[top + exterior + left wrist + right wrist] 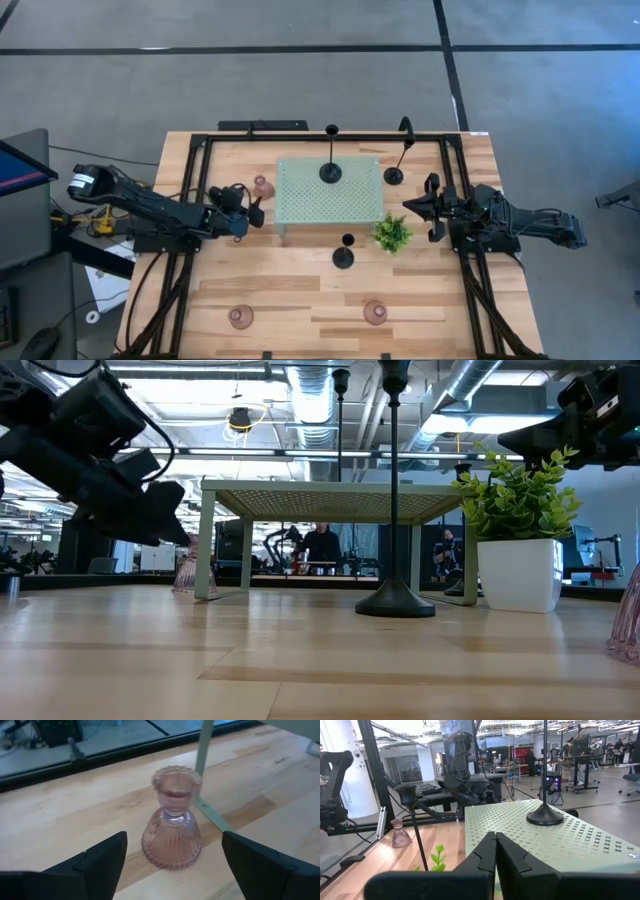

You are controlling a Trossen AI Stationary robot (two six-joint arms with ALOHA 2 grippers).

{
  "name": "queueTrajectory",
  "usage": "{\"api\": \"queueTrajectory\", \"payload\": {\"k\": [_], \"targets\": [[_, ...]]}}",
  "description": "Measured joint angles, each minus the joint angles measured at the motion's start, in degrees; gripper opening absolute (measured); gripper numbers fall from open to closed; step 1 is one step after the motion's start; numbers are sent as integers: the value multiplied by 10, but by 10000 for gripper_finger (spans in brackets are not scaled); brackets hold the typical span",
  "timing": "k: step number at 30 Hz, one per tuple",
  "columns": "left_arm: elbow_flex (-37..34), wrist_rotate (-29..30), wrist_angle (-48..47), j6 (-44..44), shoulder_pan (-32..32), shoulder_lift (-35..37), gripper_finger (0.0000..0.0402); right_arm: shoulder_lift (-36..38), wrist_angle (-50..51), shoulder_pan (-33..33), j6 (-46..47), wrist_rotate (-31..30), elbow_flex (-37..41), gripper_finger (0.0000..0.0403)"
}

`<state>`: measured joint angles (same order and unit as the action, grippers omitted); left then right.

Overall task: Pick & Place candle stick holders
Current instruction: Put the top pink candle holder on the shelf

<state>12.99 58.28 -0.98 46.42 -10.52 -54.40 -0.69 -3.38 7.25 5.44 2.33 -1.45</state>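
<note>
A pinkish glassy holder (172,827) stands on its wide base on the table by the pale green tray's left leg (202,750); it also shows in the high view (263,186). My left gripper (173,842) is open just short of it, one finger to each side, touching nothing; it shows in the high view (252,212). One black holder (330,172) stands on the tray (300,205). Another black holder (394,176) stands right of the tray, and a third (343,257) in front of it. Two more pink holders (240,317) (375,312) stand near the front edge. My right gripper (418,207) is shut and empty right of the tray.
A small green plant in a white pot (392,233) stands between my right gripper and the front black holder. The tray stands raised on legs (207,545). Black frame rails (185,200) run along the table's sides. Bare wood lies in the near middle.
</note>
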Motion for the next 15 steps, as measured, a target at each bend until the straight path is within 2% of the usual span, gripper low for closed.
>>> {"api": "queueTrajectory", "payload": {"k": [8,15], "targets": [[0,-1,157,-141,6,-74,325,0,0,0,0,-26,0,0],[0,-10,166,-128,59,-87,325,0,0,0,0,-28,0,0]]}}
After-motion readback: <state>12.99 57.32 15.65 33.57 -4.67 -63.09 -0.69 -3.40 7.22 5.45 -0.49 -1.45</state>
